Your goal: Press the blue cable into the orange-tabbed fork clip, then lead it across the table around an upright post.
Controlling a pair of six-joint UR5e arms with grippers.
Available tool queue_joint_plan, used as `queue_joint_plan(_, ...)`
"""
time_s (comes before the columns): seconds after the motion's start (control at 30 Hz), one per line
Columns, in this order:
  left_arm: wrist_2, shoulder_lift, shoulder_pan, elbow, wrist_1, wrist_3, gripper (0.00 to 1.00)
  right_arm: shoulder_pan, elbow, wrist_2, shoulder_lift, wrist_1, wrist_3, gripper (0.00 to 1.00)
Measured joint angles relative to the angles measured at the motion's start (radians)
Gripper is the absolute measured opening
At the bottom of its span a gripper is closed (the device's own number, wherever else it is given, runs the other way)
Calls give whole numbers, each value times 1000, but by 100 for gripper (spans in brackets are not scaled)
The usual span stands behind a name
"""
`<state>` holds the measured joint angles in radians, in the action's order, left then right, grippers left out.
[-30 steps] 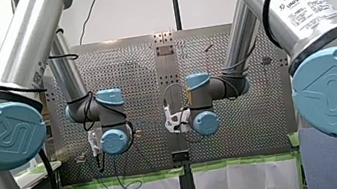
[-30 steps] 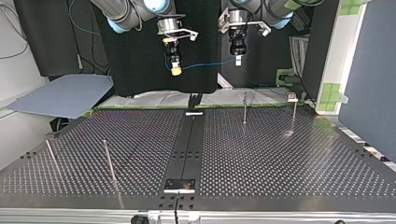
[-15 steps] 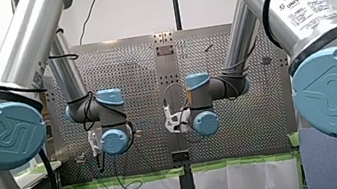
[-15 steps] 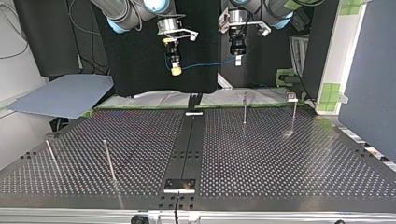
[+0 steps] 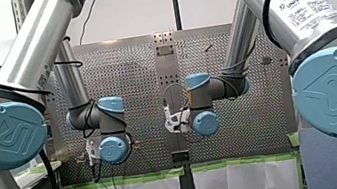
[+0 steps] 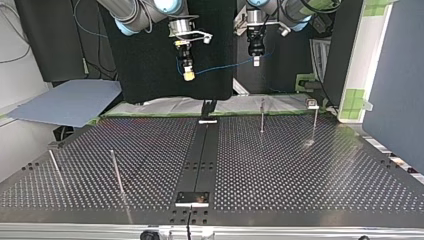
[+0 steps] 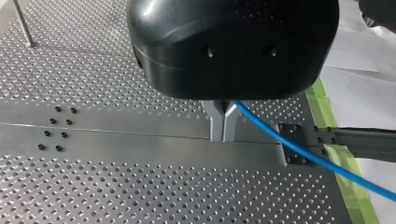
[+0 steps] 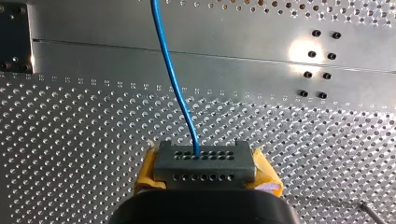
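Blue cable (image 7: 301,149) steeper, my left hand (image 6: 256,61) higher.

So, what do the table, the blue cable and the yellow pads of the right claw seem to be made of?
Table: apparently bare metal, matt silver with a glare spot, drilled in rows. Blue cable: probably plastic-sheathed, smooth, evenly coloured, curving softly. Pads on my right claw: yellow, perhaps rubber or foam; I cannot tell which.
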<state>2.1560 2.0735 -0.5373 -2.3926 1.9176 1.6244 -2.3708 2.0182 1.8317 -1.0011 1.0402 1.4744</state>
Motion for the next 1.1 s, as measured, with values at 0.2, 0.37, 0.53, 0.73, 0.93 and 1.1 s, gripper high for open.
queue_joint_plan(0.2, 0, 1, 0, 0, 0, 0, 0, 0, 0, 0, 0, 0, 0, 0)
queue_joint_plan(0.37, 0, 1, 0, 0, 0, 0, 0, -2, -2, 2, 2, -2, 2, 0)
queue_joint_plan(0.53, 0, 1, 0, 0, 0, 0, 0, -32, -32, 32, 11, -32, 32, 0)
queue_joint_plan(0.73, 0, 1, 0, 0, 0, 0, 0, -92, -52, 55, 12, -92, 64, 0)
queue_joint_plan(0.93, 0, 1, 0, 0, 0, 0, 0, -125, -53, 57, 12, -143, 67, 0)
queue_joint_plan(1.1, 0, 1, 0, 0, 0, 0, 0, -128, -54, 57, 12, -151, 68, 0)
